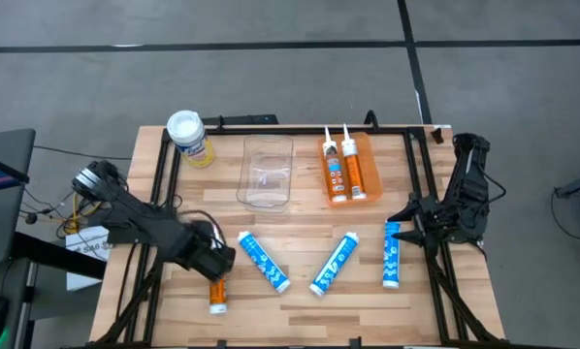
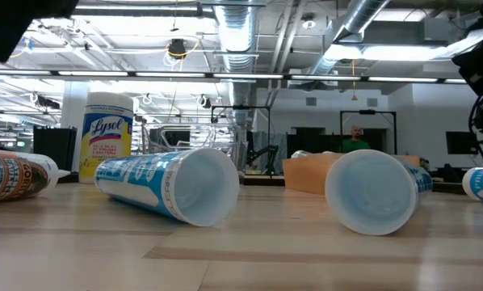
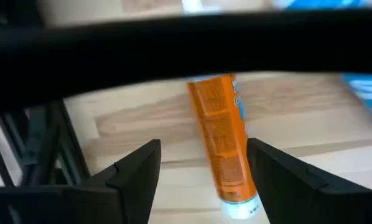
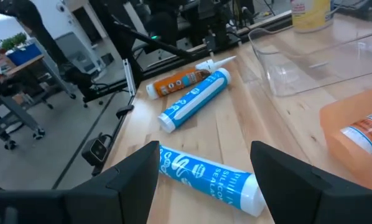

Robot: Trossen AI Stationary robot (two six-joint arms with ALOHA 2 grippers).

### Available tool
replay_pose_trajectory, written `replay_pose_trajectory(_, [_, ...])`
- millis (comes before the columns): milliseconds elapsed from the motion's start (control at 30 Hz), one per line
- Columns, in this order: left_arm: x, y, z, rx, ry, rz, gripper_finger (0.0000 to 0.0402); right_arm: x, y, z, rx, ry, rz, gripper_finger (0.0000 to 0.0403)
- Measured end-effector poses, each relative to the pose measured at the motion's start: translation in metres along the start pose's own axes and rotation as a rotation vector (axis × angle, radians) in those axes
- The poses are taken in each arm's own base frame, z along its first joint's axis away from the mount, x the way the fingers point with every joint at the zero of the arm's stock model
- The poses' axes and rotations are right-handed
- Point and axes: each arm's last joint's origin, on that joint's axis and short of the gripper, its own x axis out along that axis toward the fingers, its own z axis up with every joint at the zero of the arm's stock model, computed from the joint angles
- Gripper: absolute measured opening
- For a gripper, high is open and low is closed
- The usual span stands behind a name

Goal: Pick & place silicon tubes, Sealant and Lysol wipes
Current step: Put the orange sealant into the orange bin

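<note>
- The short upright Lysol wipes canister with its white round lid and yellow label (image 1: 190, 137) stood at the far left corner of the light wooden slatted table (image 1: 300, 310), well apart from everything I was reaching for.
- My left gripper (image 3: 201, 180) hovered over the near left part of the table, its fingers spread apart on either side of the orange sealant tube with a white end (image 3: 222, 144), which lay flat on the wood and was not clamped.
- Just beside that, a blue-and-white silicone tube (image 1: 263, 261) lay tilted on the boards, and a second blue-and-white silicone tube (image 1: 334, 263) lay near the middle, leaning the other way.
- Behind them sat the clear plastic bin (image 1: 267, 173), and to its right the orange tray (image 1: 367, 155) holding two orange sealant cartridges with white nozzles (image 1: 345, 171) side by side.
- My right gripper (image 4: 204, 177) was at the right edge, fingers apart, with a third blue-and-white silicone tube (image 1: 391, 256) lying just beside it.
</note>
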Motion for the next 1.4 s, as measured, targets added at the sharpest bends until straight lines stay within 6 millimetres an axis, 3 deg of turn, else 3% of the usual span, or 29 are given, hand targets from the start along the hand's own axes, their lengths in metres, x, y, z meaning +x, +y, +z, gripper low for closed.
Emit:
replay_pose_trajectory(200, [0.033,-0.018,-0.01,-0.008,0.009,0.156,0.0231,0.0,0.0,0.0,0.0,-0.001,-0.001,0.0244])
replay_pose_trajectory(400, [0.045,-0.035,-0.015,-0.019,0.068,0.089,0.0231,0.0,0.0,0.0,0.007,-0.001,-0.001,0.0244])
replay_pose_trajectory(833, [0.079,-0.053,-0.026,-0.077,0.098,0.127,0.0231,0.0,0.0,0.0,0.008,0.001,0.001,0.0244])
replay_pose_trajectory(1133, [0.109,-0.061,-0.031,-0.09,0.123,0.246,0.0232,0.0,0.0,0.0,0.019,0.001,0.001,0.0244])
replay_pose_trajectory(1400, [0.118,-0.063,-0.032,-0.048,0.094,0.256,0.0232,0.0,0.0,0.0,0.035,0.004,0.005,0.0244])
